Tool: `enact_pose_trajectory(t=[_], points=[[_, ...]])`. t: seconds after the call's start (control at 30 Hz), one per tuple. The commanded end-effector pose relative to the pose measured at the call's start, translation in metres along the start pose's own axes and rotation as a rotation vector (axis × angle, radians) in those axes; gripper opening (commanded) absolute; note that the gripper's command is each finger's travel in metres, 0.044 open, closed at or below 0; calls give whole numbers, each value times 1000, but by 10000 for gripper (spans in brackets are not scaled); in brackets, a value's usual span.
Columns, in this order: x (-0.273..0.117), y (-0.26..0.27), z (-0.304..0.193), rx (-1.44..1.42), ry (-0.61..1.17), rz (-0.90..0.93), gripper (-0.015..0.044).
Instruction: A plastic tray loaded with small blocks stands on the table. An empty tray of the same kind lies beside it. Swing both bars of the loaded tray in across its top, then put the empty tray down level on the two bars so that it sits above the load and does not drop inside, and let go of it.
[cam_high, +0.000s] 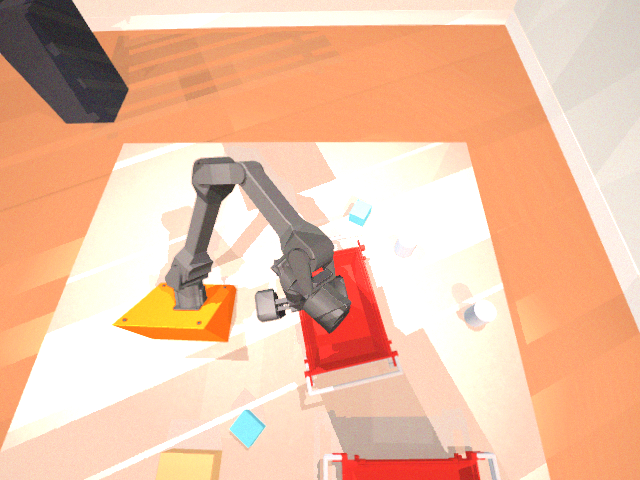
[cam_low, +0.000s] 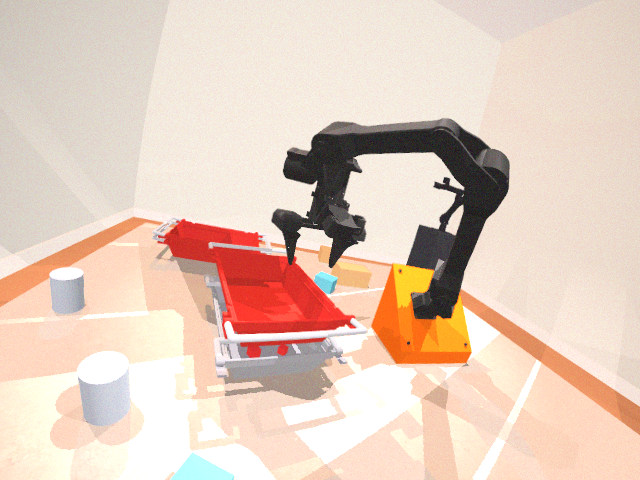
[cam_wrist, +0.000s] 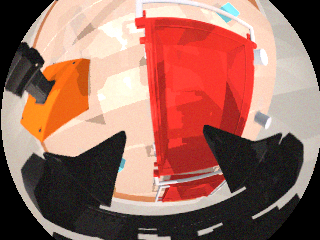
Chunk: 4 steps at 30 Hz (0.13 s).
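An empty-looking red tray (cam_high: 361, 322) (cam_low: 248, 304) (cam_wrist: 190, 90) lies about level on top of a grey tray (cam_low: 279, 365). Its own white wire bar (cam_low: 294, 336) (cam_high: 354, 382) (cam_wrist: 200, 4) is out past an end. Two small red pieces (cam_low: 253, 351) show between the trays. The grey tray's load and most of its bars are hidden, so I cannot tell how the bars lie. My gripper (cam_low: 310, 264) (cam_wrist: 166, 131) is open and empty above the red tray's long wall on the arm's side, one finger on each side of it in the wrist view, touching nothing visible.
Another red tray (cam_high: 410, 470) (cam_low: 193, 242) stands farther off. Two grey cylinders (cam_high: 405, 246) (cam_high: 480, 312) (cam_low: 67, 290) (cam_low: 104, 387) stand on the trays' far side from the arm's orange base (cam_high: 175, 312). Cyan blocks (cam_high: 360, 212) (cam_high: 247, 428) and a yellow block (cam_high: 186, 466) (cam_low: 352, 274) lie around.
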<state>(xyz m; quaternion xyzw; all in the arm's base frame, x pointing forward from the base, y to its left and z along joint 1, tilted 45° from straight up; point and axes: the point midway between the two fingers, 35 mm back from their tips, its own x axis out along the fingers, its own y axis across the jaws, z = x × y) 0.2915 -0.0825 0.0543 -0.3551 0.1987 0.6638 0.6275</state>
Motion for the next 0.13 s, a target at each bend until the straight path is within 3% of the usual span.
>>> enact_pose_trajectory(t=[0.0,0.1], points=[[-24,3,2,-5,1,2,440],[-28,3,3,-5,0,3,440]])
